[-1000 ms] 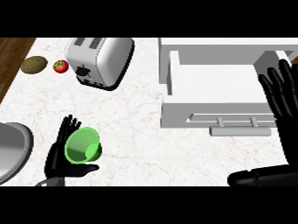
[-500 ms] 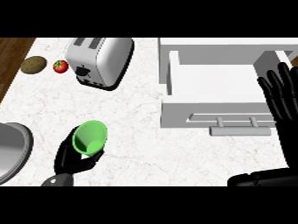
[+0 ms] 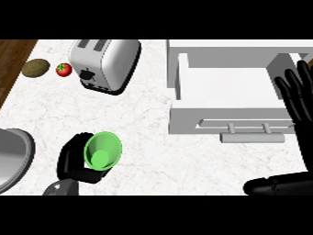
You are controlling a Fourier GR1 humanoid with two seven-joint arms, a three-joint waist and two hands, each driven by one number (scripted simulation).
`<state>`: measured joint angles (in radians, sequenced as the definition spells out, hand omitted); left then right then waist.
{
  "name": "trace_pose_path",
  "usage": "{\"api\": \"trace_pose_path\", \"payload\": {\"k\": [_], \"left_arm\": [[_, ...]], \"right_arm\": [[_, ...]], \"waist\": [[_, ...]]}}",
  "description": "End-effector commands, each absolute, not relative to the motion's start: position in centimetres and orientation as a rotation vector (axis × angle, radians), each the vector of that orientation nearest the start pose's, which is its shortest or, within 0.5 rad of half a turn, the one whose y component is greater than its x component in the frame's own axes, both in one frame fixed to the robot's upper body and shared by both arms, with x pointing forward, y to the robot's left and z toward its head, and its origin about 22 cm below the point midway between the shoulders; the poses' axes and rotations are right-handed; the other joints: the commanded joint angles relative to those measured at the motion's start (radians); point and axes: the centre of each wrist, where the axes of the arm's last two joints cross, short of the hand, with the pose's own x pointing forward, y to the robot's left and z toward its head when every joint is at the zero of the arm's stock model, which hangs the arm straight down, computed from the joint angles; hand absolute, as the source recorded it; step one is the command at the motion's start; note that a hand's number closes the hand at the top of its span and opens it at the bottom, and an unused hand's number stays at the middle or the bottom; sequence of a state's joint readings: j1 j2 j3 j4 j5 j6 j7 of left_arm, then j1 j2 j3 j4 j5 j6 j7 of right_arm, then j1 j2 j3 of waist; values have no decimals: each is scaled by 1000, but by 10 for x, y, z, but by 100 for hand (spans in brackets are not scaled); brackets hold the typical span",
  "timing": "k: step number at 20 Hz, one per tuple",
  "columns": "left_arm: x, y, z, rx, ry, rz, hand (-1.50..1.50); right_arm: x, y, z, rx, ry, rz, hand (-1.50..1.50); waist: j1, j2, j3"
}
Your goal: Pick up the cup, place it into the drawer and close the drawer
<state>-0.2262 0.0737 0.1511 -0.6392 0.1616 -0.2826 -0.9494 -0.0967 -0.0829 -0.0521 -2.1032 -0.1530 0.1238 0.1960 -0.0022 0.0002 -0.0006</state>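
Currently your left hand (image 3: 77, 160) sits at about 7 o'clock in the head view, its fingers curled round the green cup (image 3: 103, 150), whose open mouth faces up toward the camera. The cup appears lifted off the marbled counter (image 3: 145, 151), though the steep view does not settle how high. Your right hand (image 3: 308, 98) rests at 3 o'clock, fingers straight and spread, holding nothing, just beside the right wall of the open drawer (image 3: 230, 82).

The drawer lies at 1 to 2 o'clock, pulled out, its white interior bare, its front panel and handle (image 3: 250, 134) facing the lower edge of the view. The cup is well apart from it, toward 8 o'clock of the drawer front.

Risks, as judged from this layout:

- Carrying the cup toward 2 o'clock at low height could strike the drawer front or its handle; the cause would be too little lift before crossing the panel.
- The cup looks tilted in the hand; release at that angle could leave it on its side in the drawer.
- The left forearm must cross the middle of the counter; a wide sweep toward 11 o'clock could brush the toaster (image 3: 106, 64).
- The right hand stands close to the drawer's wall and could obstruct the closing push if it stays there.

The tomato (image 3: 64, 69) and brown fruit (image 3: 35, 68) at 10 o'clock, and the grey vessel (image 3: 3, 160) at 8 o'clock, lie off the likely path.
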Motion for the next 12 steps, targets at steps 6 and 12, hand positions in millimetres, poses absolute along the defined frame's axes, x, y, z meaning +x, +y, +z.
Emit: {"api": "trace_pose_path", "payload": {"k": [6,12], "left_arm": [[278,278,-122,-96,-2003,295,150],[285,263,-97,-260,-2059,257,150]], "right_arm": [[210,-249,133,144,-1984,161,-150],[217,-251,141,170,-1993,137,-150]], "waist": [[-7,1,0],[5,-3,1]]}}
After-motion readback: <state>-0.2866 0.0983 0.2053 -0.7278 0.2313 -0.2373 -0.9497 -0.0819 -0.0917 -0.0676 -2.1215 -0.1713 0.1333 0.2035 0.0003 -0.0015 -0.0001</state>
